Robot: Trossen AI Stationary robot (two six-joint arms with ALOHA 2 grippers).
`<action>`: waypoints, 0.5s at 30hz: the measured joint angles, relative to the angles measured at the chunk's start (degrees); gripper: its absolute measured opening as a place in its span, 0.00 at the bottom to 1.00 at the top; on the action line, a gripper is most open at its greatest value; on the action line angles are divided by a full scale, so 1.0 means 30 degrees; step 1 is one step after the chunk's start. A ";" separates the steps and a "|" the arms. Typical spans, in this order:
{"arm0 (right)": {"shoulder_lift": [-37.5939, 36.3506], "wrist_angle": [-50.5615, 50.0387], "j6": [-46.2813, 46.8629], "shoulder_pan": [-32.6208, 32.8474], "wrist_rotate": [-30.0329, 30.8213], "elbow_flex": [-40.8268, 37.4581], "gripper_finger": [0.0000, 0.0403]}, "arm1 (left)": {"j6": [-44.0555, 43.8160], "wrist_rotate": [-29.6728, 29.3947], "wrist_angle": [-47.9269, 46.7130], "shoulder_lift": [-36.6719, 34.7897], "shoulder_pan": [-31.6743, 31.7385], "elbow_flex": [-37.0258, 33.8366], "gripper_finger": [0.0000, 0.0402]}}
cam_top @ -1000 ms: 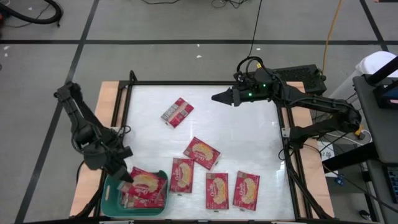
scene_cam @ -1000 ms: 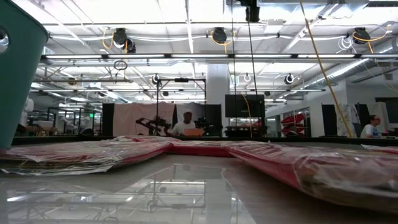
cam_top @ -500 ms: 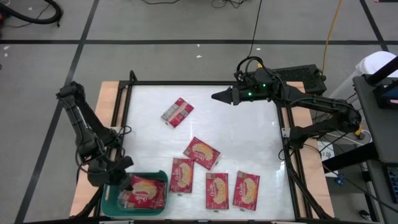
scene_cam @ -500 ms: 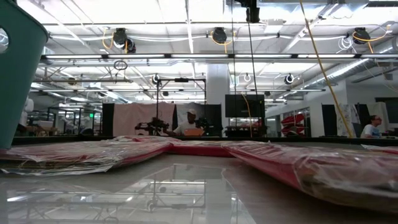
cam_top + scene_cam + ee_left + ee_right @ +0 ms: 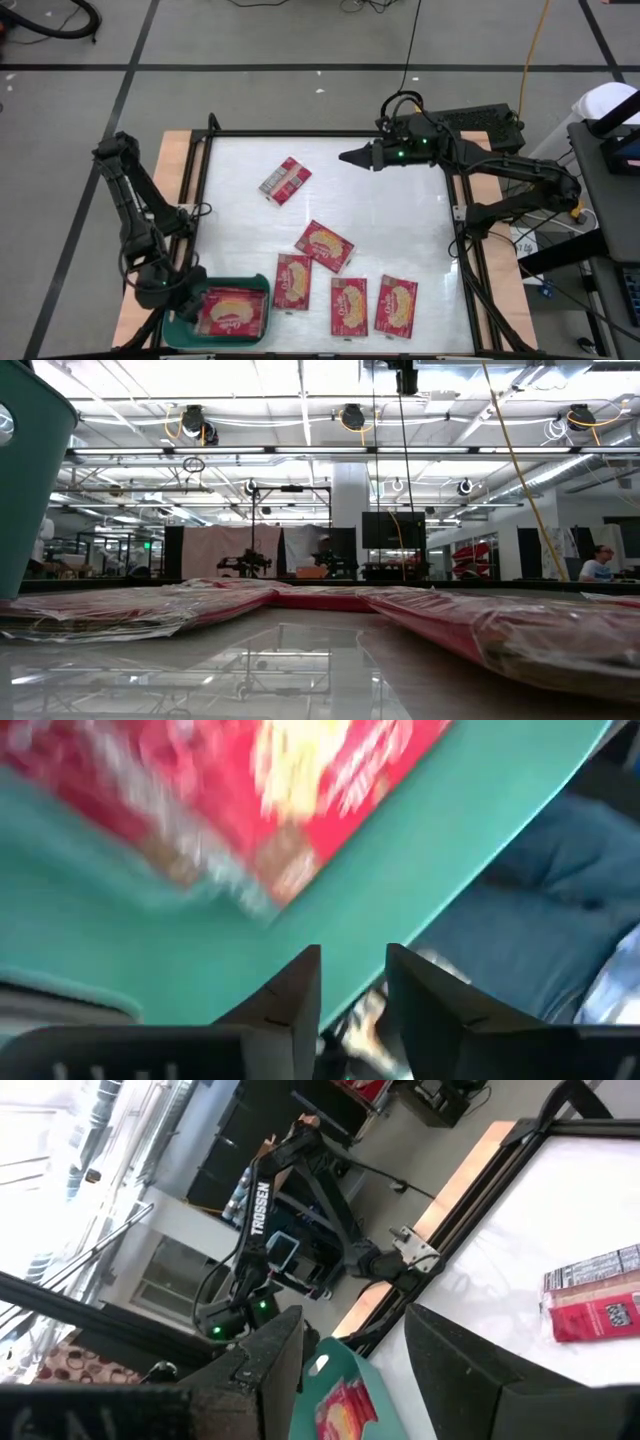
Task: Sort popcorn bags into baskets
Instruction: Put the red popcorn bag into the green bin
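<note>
At least two popcorn bags lie stacked, the top one face-up, in the teal basket (image 5: 257,285) at the worktop's (image 5: 400,230) near-left corner. I see my left end effector (image 5: 165,295) just beside it at the basket's left rim, fingers slightly spread, empty. My right end effector (image 5: 347,157) hovers far off, parted.

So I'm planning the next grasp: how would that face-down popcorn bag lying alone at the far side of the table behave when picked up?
The face-down popcorn bag lies flat and thin, so it is probably light and may flex a little. The bags' clear glossy wrap, seen on a popcorn bag in the low view, suggests it could slide on the smooth table if pushed. It seems unlikely to roll.
</note>
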 joint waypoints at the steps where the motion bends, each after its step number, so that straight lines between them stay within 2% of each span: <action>1: 0.0000 0.0002 -0.0001 0.0140 0.0259 0.0000 0.42 | 0.0044 0.0580 0.0161 0.0000 -0.0054 0.0000 0.31; 3: 0.0000 0.0007 0.0004 0.0385 0.0475 0.0000 0.42 | 0.0340 0.1398 0.0506 -0.0107 -0.0060 0.0000 0.32; 5: 0.0000 0.0000 0.0103 0.0665 0.0787 0.0000 0.42 | 0.0847 0.1352 0.0728 -0.0320 -0.0060 0.0000 0.32; 15: 0.0080 -0.1090 0.1539 0.2461 0.4804 0.0000 0.42 | 0.4331 -0.1448 0.0765 -0.2549 0.0838 0.0000 0.21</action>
